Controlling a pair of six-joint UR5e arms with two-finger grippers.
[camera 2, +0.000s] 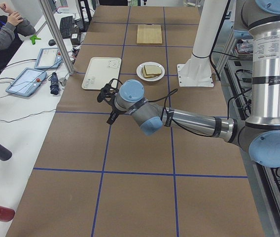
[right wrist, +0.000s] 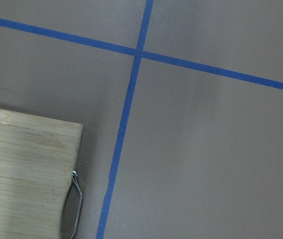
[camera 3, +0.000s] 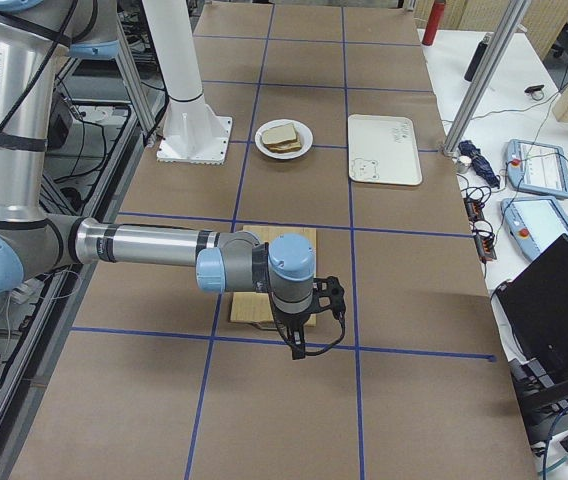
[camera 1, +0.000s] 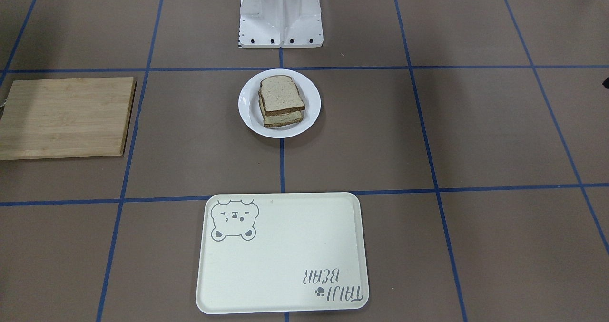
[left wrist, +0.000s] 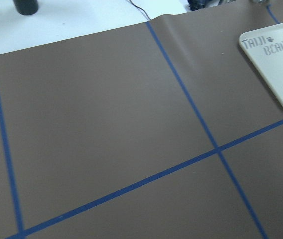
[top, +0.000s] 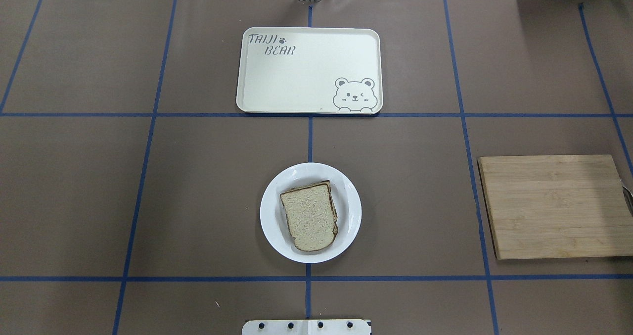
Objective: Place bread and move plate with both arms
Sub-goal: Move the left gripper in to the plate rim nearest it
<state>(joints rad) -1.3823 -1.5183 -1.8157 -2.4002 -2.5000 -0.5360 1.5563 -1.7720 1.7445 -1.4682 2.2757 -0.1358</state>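
Find the bread [top: 309, 217] flat atop a second slice [camera 1: 283, 119], both on the plate [top: 271, 216] at the middle of the table [top: 198, 201], near the base [camera 1: 280, 22]; beyond the plate, well apart, a tray [top: 306, 77] with a bear drawing; off to the robot's right, a wooden board [top: 554, 206] with a metal handle [right wrist: 76, 199] at its outer edge. See the left gripper [camera 2: 108, 98] hanging above the table off the tray's left side, well apart from the plate; see the right gripper [camera 3: 309, 320] hanging above the board's outer edge, likewise well apart from the plate. Both pincers stand open; caught in the side views alone.
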